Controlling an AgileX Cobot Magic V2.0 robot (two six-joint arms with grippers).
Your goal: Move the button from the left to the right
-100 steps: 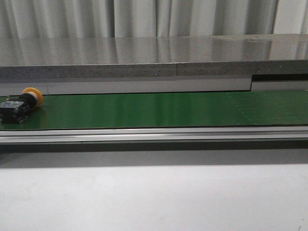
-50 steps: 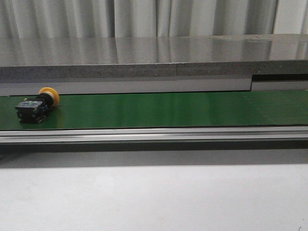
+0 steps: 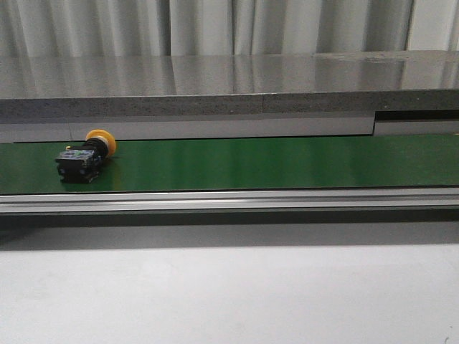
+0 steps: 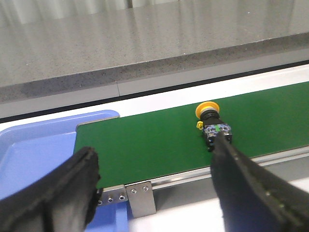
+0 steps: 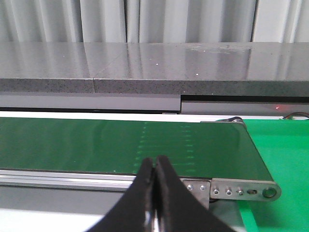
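The button lies on its side on the green conveyor belt, near the left end, orange-yellow cap towards the back. The left wrist view shows the button on the belt beyond my left gripper, just past the tip of one finger. That gripper is open, holds nothing and hangs in front of the belt's near rail. My right gripper is shut on nothing, in front of the belt's right end. Neither gripper shows in the front view.
A blue tray sits off the belt's left end. A grey stone ledge runs behind the belt. A metal rail borders its near side. A bright green surface lies past the belt's right end roller.
The button has travelled to the right along the belt, from the far left edge of the front view to a spot further in. No gripper has touched it.
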